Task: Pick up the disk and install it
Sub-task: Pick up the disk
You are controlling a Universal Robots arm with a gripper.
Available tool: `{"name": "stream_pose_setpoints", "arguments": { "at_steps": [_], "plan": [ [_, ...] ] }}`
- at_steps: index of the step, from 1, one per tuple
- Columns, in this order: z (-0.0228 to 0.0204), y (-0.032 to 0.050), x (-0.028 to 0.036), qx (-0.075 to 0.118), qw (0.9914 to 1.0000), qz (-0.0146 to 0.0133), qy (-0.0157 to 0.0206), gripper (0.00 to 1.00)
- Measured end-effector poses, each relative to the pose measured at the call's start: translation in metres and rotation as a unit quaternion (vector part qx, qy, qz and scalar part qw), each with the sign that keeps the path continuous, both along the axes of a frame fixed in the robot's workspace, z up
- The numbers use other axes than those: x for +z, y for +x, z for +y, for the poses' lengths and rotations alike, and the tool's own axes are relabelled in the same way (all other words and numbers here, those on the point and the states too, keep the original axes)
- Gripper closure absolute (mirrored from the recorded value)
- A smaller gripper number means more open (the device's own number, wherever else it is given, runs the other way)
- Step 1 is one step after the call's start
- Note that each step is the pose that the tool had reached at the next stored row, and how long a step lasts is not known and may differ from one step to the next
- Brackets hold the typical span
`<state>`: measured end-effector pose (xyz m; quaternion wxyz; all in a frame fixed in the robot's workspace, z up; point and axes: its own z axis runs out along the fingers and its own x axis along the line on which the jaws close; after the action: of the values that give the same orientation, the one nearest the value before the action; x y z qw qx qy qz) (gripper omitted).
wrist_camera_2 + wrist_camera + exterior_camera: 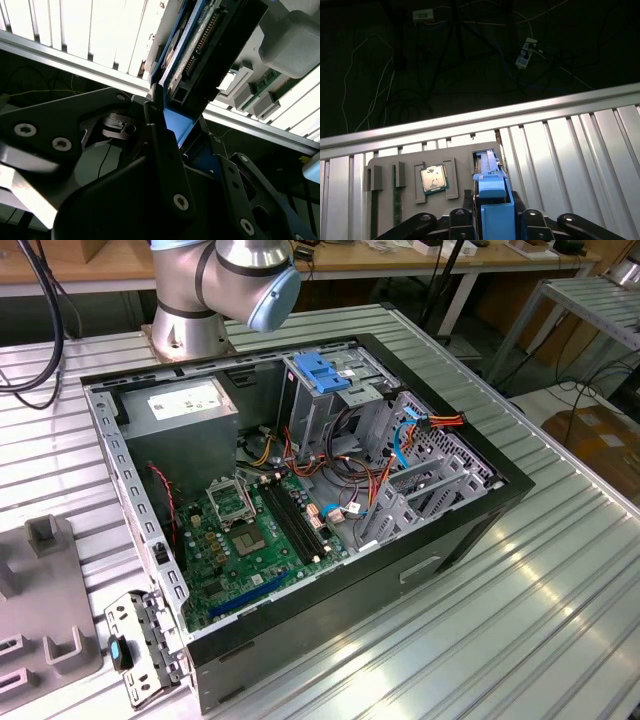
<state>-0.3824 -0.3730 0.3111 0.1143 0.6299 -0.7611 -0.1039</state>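
Note:
The disk [202, 45] is a dark flat drive with a bright blue rail and end tab. In the second wrist view it stands on edge between my gripper's [181, 131] dark fingers [161, 135], which are around the blue tab. In the first wrist view the disk [490, 172] is seen edge-on, with my gripper [493, 212] around its blue end. Its far end reaches down at a slot of the grey holder [385, 162]; whether it still touches the slot I cannot tell.
The grey holder also carries a processor chip [433, 179] and a memory stick [396, 200] on the ribbed metal table [570, 150]. The open computer case [300, 490] with its light-blue latch plate [322, 372] lies mid-table, and the grey holder [40, 590] sits at the exterior view's left.

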Motion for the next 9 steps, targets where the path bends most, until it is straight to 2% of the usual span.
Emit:
{"name": "stream_pose_setpoints", "arguments": {
  "at_steps": [5, 9],
  "plan": [
    [0.0000, 0.0000, 0.0012, 0.000, 1.00000, 0.0000, 0.0000, 0.62],
    [0.0001, 0.0000, 0.0093, 0.000, 1.00000, 0.0009, 0.0000, 0.62]
  ]
}}
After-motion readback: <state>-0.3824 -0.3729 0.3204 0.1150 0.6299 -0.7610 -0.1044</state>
